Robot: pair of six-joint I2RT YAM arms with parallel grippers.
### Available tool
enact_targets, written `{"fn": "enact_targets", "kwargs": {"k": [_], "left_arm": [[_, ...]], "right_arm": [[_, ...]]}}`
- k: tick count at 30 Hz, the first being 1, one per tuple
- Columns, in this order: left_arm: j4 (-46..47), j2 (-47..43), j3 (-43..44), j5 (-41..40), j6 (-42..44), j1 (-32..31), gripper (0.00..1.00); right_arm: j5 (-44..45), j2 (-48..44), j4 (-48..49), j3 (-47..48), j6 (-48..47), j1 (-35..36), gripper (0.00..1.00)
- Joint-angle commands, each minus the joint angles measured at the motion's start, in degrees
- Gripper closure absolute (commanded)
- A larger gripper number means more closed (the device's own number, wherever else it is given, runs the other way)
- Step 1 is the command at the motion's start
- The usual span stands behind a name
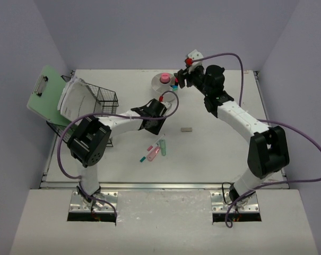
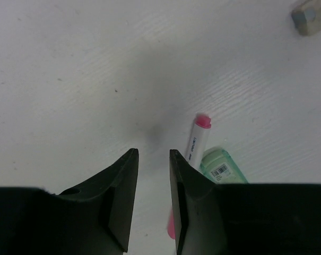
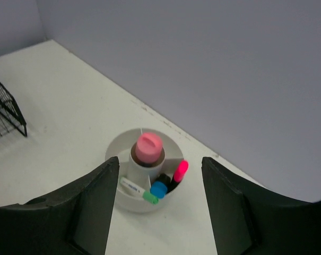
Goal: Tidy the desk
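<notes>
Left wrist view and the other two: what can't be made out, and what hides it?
Left wrist: pink marker and green highlighter, lower ends hidden behind the left gripper.
Left wrist: small block, cut off at the corner.
Top external: print on the papers, too small.
Right wrist: label on the white pen in the organizer, too small.

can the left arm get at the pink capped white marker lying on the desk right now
Likely yes: the left hand hangs just beside the pink-capped white plastic marker, open and empty, with only bare off-white desk between them.
</notes>
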Motion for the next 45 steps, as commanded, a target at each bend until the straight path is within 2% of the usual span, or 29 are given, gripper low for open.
{"fn": "enact_targets", "kwargs": {"k": [1, 8, 24, 34, 36, 39, 41, 45], "left_arm": [[-0.9, 1.8, 2.9, -1.0, 2.3, -2.0, 0.73], [-1.3, 1.7, 2.6, 0.8, 2.1, -2.0, 0.74], [-2.3, -0.8, -1.5, 4.1, 0.7, -3.4, 0.74], [-2.2, 4.4, -1.0, 2.8, 1.1, -4.2, 0.77], [-2.5, 6.2, 0.5, 2.4, 1.3, -4.1, 0.82], [-2.6, 7.7, 2.2, 2.8, 1.7, -3.8, 0.95], [-2.7, 8.0, 3.7, 2.8, 1.8, -3.2, 1.0], [-3.4, 7.4, 7.1, 2.3, 1.6, -0.6, 1.0]], "right_arm": [[1.0, -5.0, -3.6, -6.6, -6.7, -1.3, 0.36], [0.5, -7.1, -4.1, -10.4, -6.1, -4.1, 0.36], [0.0, -7.8, -3.7, -11.4, -6.2, -4.5, 0.36], [-1.3, -7.2, -3.3, -11.1, -6.8, -4.6, 0.37], [-3.7, -7.0, -3.4, -11.0, -7.9, -4.5, 0.39], [-9.5, -7.4, -5.6, -10.7, -11.2, -4.5, 0.41], [-15.0, -8.3, -8.4, -11.0, -18.0, -4.5, 0.42], [-24.2, -11.8, -8.2, -13.7, -26.8, -4.4, 0.41]]}}
